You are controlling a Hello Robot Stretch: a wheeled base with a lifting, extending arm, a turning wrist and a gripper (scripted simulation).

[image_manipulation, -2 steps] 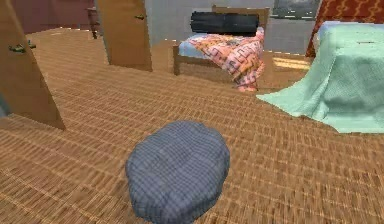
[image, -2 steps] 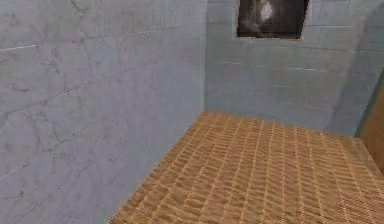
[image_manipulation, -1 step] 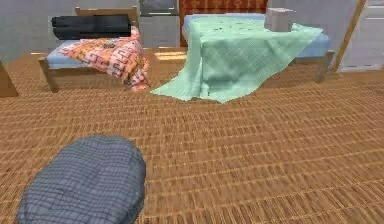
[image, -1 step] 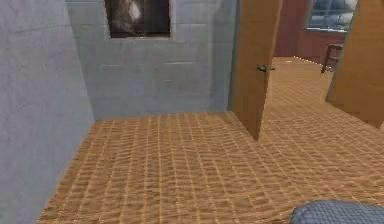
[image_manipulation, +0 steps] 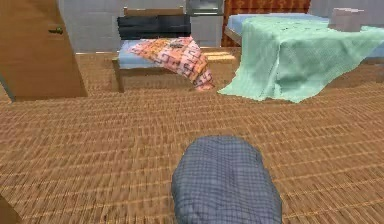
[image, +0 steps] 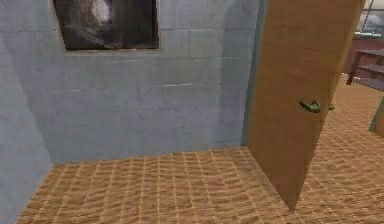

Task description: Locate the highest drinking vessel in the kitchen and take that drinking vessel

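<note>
1. Forward view: pale blue tiled wall [image: 130, 110] with a dark framed picture [image: 105, 22]; smooth wooden door [image: 295, 80] ajar, with a greenish lever handle [image: 311, 105].
2. Arm side view: bed [image_manipulation: 150, 28] draped with an orange patterned cloth [image_manipulation: 178, 55]; bed [image_manipulation: 300, 55] under a green blanket; a rounded grey-blue checked lump [image_manipulation: 225, 185] on the woven-look floor [image_manipulation: 90, 150].
3. Claw state and the drinking vessel's place and axis: cannot tell.

The wall picture [image: 105, 22] at the forward view's top is cut by the upper edge, its subject unclear. In the arm side view's upper right, the bed [image_manipulation: 300, 55] runs past the edge.
</note>
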